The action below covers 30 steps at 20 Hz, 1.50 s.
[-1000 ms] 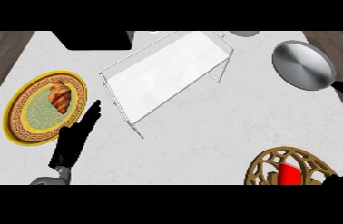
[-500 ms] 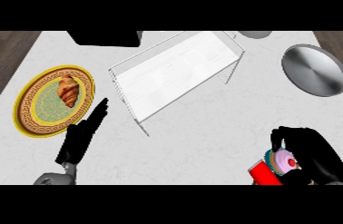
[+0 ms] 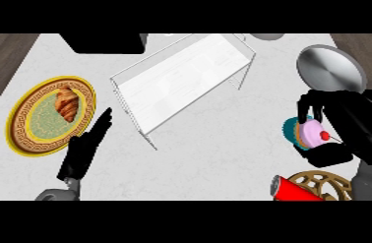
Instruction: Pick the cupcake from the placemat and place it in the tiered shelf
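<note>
Raised since the earlier frame, right hand (image 3: 330, 121) curls round the cupcake (image 3: 314, 134); tiered shelf (image 3: 181, 79) lies well left; carry level; left hand (image 3: 85, 151) rests open.

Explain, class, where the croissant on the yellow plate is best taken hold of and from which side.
Grip the croissant across its thick middle, coming down from above. It lies flat, lengthwise on the plate, with tapered ends that offer less to hold, and the raised plate rim blocks a low sideways approach. The open left hand beside the plate is probably nearest; the right hand already holds the cupcake.
</note>
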Available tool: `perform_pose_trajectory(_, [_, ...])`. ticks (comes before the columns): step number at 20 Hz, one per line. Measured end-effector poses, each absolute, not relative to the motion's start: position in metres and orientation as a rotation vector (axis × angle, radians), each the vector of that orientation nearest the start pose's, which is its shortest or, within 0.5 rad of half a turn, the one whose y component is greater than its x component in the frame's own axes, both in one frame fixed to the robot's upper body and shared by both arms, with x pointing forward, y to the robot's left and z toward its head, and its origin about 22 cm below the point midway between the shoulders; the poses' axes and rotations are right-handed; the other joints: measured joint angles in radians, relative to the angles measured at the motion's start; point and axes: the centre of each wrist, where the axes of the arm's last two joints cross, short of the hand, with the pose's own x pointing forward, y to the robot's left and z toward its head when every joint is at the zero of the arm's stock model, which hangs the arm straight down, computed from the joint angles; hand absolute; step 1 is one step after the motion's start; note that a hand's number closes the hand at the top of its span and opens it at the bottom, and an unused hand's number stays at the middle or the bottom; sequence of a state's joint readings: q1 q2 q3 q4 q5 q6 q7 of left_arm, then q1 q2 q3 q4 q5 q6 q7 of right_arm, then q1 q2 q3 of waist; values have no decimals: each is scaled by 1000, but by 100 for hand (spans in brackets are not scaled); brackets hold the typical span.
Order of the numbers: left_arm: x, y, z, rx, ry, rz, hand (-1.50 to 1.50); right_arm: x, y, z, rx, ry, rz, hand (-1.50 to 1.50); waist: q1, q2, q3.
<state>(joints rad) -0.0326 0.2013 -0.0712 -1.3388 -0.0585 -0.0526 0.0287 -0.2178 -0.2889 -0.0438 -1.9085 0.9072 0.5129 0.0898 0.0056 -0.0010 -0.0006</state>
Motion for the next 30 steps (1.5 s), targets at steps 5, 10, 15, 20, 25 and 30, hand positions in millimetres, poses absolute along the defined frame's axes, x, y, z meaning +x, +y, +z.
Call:
perform_pose_trajectory(5, [242,272,-34,112,-1318,-284,0,272,-248,193,-800,-1647,977,150,2,-1,0])
perform_pose_trajectory(10, [242,270,-35,111,-1315,-294,0,298,-227,235,-792,-1710,891,150,4,0,0])
perform_pose_trajectory(15, [246,267,-31,100,-1322,-296,0,336,-200,261,-831,-1714,853,150,10,3,0])
perform_pose_trajectory(20, [244,262,-29,101,-1322,-301,0,378,-174,273,-845,-1710,824,150,17,5,0])
perform_pose_trajectory(25, [246,258,-31,88,-1317,-307,0,414,-148,268,-850,-1711,864,150,25,9,0])
perform_pose_trajectory(30, [244,260,-31,94,-1329,-318,0,439,-119,251,-835,-1693,942,150,32,11,0])
